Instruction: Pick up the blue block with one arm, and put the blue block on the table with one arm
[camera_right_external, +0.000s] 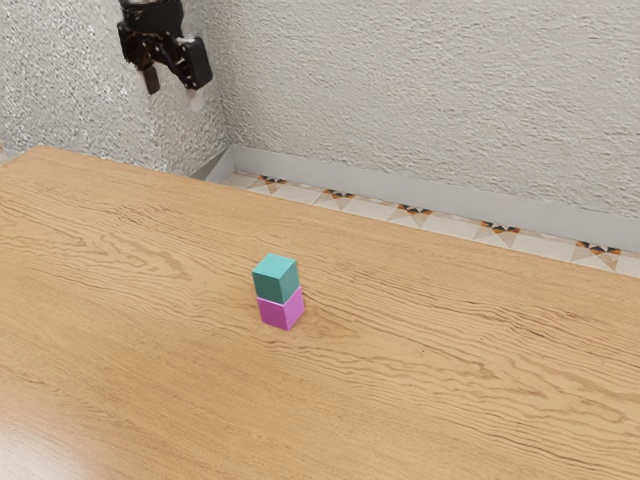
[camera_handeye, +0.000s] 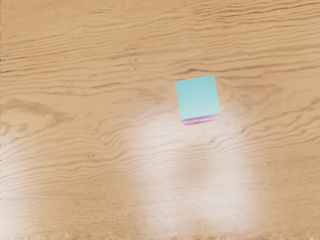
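No readable text, label, brand, number or sign anywhere.

The blue block (camera_right_external: 276, 277) sits atop a magenta block (camera_right_external: 281, 310) on the table (camera_right_external: 450, 380).

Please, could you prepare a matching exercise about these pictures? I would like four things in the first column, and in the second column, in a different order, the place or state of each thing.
Column one
1. blue-green cube-shaped block
2. magenta cube-shaped block
3. brown wood-grained table
4. black two-finger pincer

Column two
A. beneath the whole stack
B. at the top of the stack
C. raised away from the stack, fingers apart
D. sandwiched at the bottom of the stack, under the other block

Right pairs: 1-B, 2-D, 3-A, 4-C
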